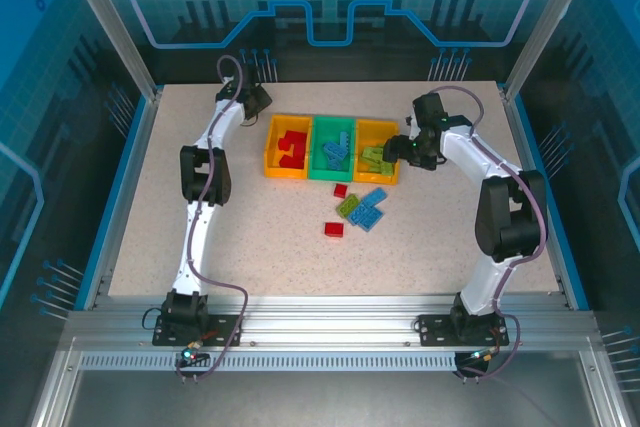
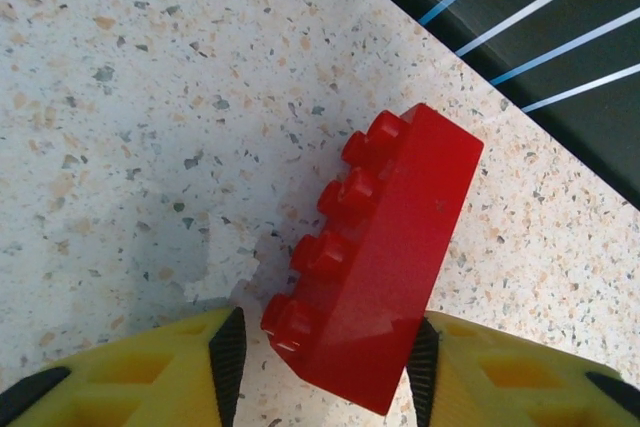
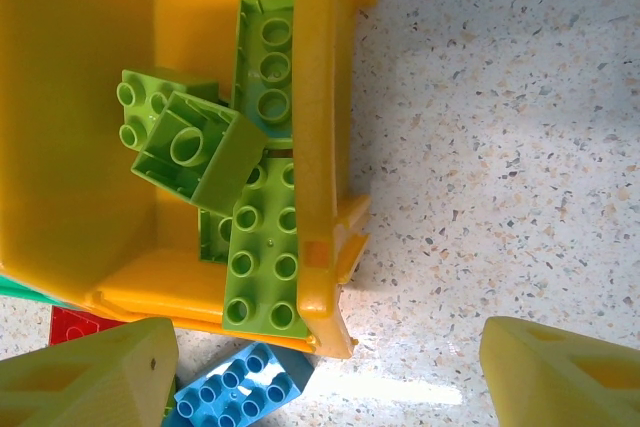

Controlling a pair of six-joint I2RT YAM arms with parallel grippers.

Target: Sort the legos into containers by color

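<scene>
Speckled desk [image 1: 150,247] inside a blue-panelled enclosure [image 1: 60,67]. Toward the far side, a row of three touching bins: left yellow bin [image 1: 270,157] with red bricks [image 1: 292,147], green bin [image 1: 333,175] with blue bricks [image 1: 333,150], right yellow bin [image 3: 315,147] with light green bricks [image 3: 262,257] piled against its wall. Right end effector [image 3: 330,387]: fingers wide apart, above that bin's corner. Left end effector [image 2: 325,352]: clamped on a red brick [image 2: 385,257], tilted, over bare desk near the far edge. Loose just in front of the bins: blue pieces [image 1: 372,209], green piece [image 1: 348,205] touching them, red piece [image 1: 340,190] nearest the bins, second red piece [image 1: 334,229] a little apart toward the arms
</scene>
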